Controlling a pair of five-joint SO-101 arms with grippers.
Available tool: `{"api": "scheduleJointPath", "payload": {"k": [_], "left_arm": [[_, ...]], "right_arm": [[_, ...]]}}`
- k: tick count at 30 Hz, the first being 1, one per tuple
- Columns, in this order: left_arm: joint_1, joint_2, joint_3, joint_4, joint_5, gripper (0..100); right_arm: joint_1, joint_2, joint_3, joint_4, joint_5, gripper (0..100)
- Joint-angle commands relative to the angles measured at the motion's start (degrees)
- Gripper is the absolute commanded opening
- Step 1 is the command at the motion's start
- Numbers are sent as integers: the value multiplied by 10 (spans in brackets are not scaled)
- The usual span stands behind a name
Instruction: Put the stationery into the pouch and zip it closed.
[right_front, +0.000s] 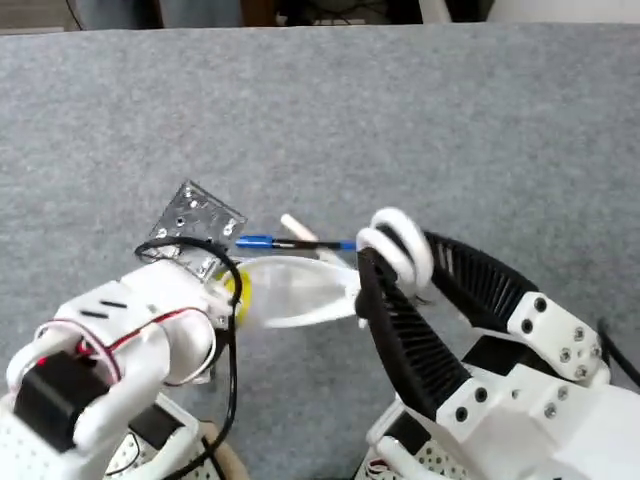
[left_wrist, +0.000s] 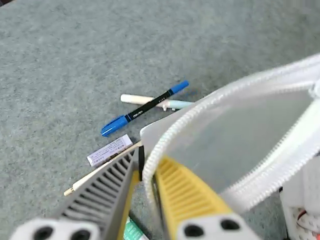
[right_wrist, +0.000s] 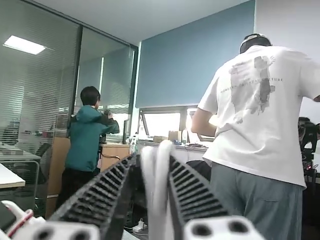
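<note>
High view: the pouch (right_front: 295, 290) is clamped at opposite ends by the closed left end effector (right_front: 234, 285) and right end effector (right_front: 395, 255); a blue pen (right_front: 262, 242) lies just beyond, on the far side.

The translucent white pouch (left_wrist: 240, 145) gaped, zip open. Beside its mouth lay a blue pen (left_wrist: 145, 108) crossing a white pen (left_wrist: 132, 99), a small block (left_wrist: 110, 150), perhaps an eraser, and a thin pale stick (left_wrist: 90, 176).
</note>
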Motion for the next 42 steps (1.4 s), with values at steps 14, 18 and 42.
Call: {"api": "scheduleJointPath", "payload": {"k": [14,18,42], "left_arm": [[-17,-6,-187,10,78,28],[-80,-6,-185,20,78,28],[-212,-7,-234,57,73,28]], "right_arm": [[-8,10,-29,-14,11,123],[-5,10,-49,-13,11,123],[29,-4,-56,38,72,124]]}}
